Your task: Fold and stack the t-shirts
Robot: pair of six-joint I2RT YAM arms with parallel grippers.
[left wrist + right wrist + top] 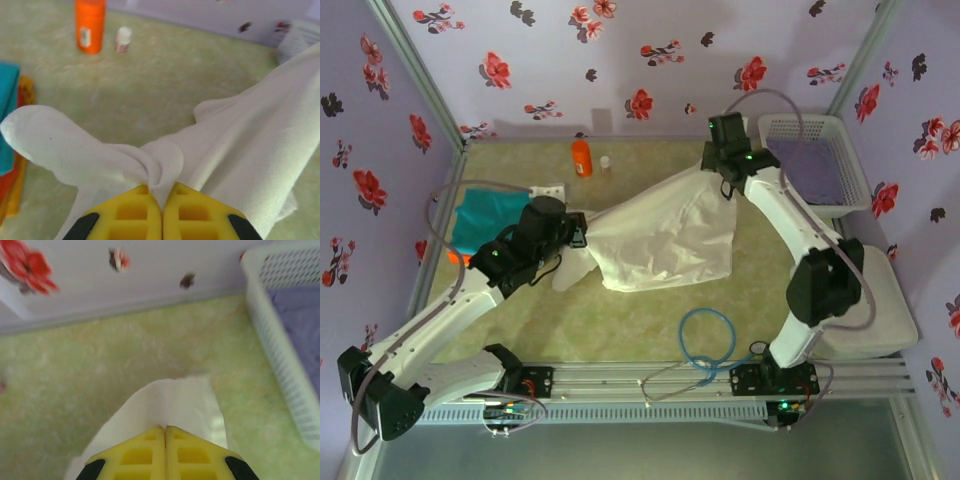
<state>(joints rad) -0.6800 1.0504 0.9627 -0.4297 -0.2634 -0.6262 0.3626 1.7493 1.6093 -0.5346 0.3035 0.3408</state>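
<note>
Green table between flowered walls. At its middle, white tee, wrinkled, stretched between both grippers. Left gripper clenched on a bunched fold at the tee's left end. Right gripper clenched on the far right edge, near basket. At left edge, folded teal tee on orange tee. Bottle at far side.

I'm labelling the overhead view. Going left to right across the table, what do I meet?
Teal shirt → orange bottle → small vial → basket. The white tee spans the middle, so I leave it out.
</note>
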